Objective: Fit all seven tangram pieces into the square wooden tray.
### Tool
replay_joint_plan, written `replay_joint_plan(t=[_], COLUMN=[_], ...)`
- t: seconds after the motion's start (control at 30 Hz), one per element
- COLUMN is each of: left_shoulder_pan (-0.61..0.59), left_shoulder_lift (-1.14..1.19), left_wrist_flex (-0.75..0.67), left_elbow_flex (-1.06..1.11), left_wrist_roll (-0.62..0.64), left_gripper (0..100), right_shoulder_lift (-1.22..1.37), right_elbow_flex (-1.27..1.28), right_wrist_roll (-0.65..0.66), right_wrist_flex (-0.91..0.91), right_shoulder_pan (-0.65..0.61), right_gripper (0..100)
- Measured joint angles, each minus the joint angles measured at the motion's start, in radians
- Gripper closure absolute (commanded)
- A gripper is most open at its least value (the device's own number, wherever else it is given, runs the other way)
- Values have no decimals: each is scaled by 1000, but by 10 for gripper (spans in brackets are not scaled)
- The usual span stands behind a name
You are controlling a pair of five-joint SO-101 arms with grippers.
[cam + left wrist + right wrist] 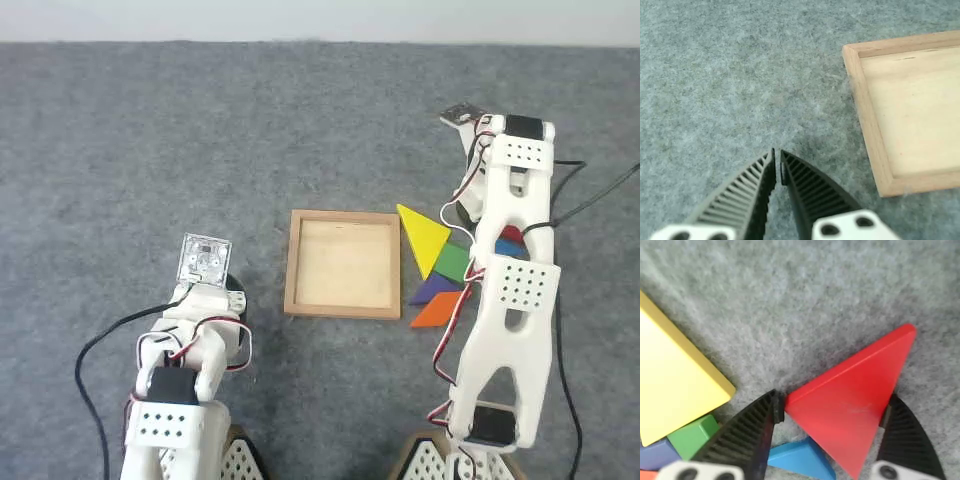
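Observation:
The square wooden tray (293,265) lies empty mid-table; its rim (865,110) is off to one side of my left gripper (777,155), which is shut on nothing just above the grey felt. Right of the tray the pieces are clustered: yellow triangle (425,238), green square (455,262), purple piece (432,288), orange piece (438,310). My right gripper (832,407) is shut on the red triangle (850,405), one finger at its corner and one on its opposite edge. A blue triangle (800,460) lies partly under the red one, beside the yellow triangle (670,390) and green square (692,437).
Grey felt covers the table. The right arm (510,300) stretches over the right-hand side of the piece cluster and hides part of it. The left arm (195,340) rests left of the tray. Cables trail by both arm bases.

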Motion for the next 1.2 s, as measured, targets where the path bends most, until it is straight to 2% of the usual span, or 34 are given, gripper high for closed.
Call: replay_joint_plan(t=[0.23, 0.57, 0.8, 1.0, 1.2], left_shoulder_pan=[0, 0, 0, 0, 0], left_shoulder_lift=[0, 0, 0, 0, 0], left_wrist_flex=[0, 0, 0, 0, 0], left_elbow_flex=[0, 0, 0, 0, 0], left_wrist_roll=[0, 0, 0, 0, 0], left_gripper=[985, 985, 985, 985, 985], right_shoulder_lift=[-52, -230, -408, -480, -410], right_elbow_flex=[5, 41, 180, 256, 261], right_wrist_roll=[0, -84, -104, 35, 166], right_wrist_flex=[31, 57, 57, 57, 54], right_shoulder_pan=[-5, -121, -302, -506, -585], right_gripper=[743, 743, 743, 743, 743])
